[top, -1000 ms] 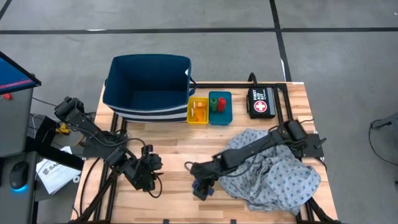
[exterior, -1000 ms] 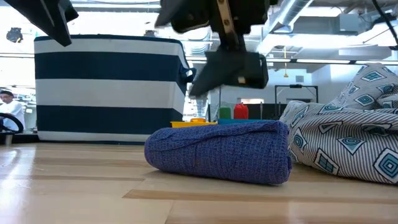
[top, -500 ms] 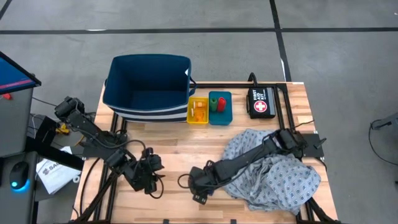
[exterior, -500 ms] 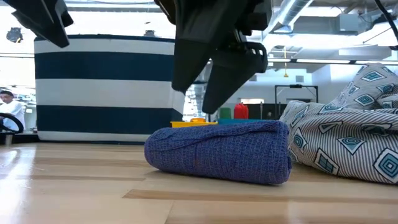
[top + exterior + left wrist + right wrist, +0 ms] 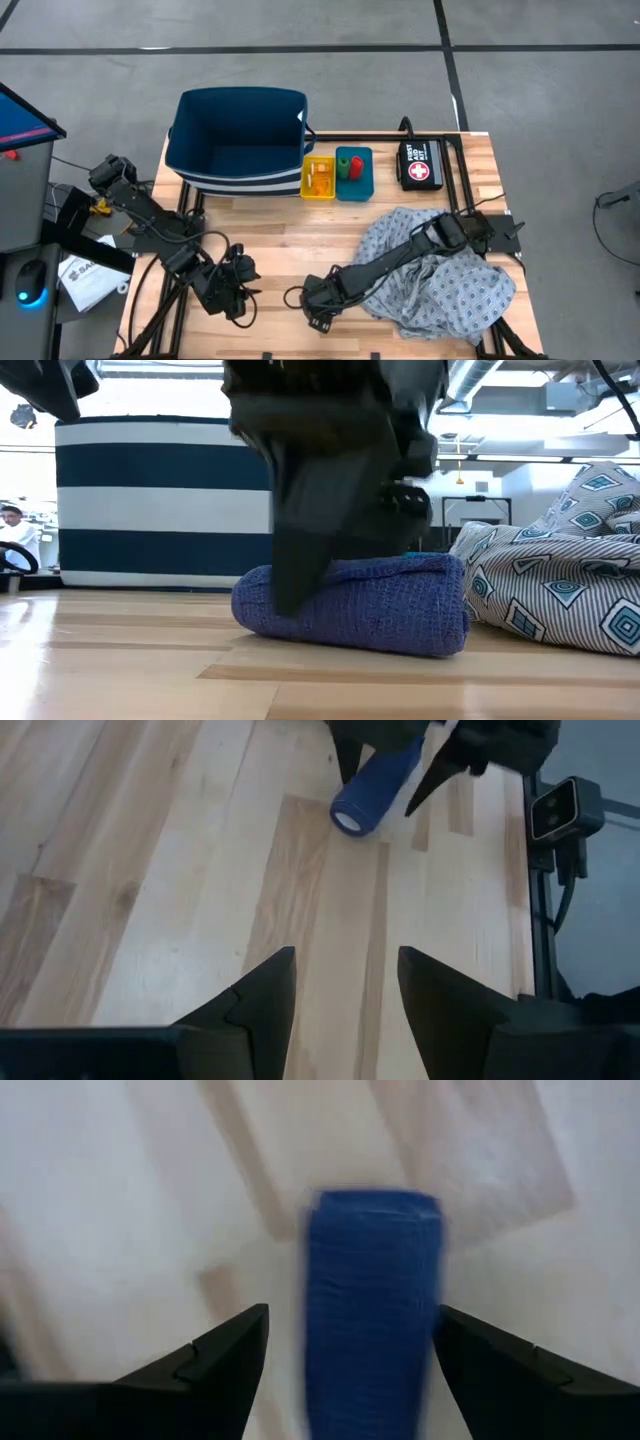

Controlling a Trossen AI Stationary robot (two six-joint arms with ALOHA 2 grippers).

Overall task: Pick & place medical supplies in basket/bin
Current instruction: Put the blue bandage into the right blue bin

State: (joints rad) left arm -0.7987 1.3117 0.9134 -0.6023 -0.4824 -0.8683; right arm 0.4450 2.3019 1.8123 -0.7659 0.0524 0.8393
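Note:
A blue roll (image 5: pixel 380 610) lies on its side on the wooden table near its near edge. My right gripper (image 5: pixel 350 1370) is open and low over it, one finger on either side of the roll (image 5: pixel 372 1310), pointing down; the high view hides the roll under this gripper (image 5: pixel 316 300). My left gripper (image 5: pixel 345 990) is open over bare wood to the roll's left (image 5: pixel 232 290), and its view shows the roll (image 5: pixel 372 788) farther off. The grey-blue dotted gown (image 5: pixel 445 280) lies crumpled on the table's right half. A yellow tray (image 5: pixel 319 178) holds orange bottles; a teal tray (image 5: pixel 354 172) holds a green and a red roll.
The navy striped basket (image 5: pixel 240 140) stands at the far left edge with the two trays beside it. A black pouch with a red-and-white cross (image 5: pixel 420 165) lies at the far right. The gown (image 5: pixel 560 570) rises right beside the roll. Bare wood lies between the grippers.
My right gripper has come down from above the blue roll and a little toward the table's near-left, until its open fingers stand around the roll. The roll has stayed where it was. My left gripper has drawn back slightly toward the near-left corner.

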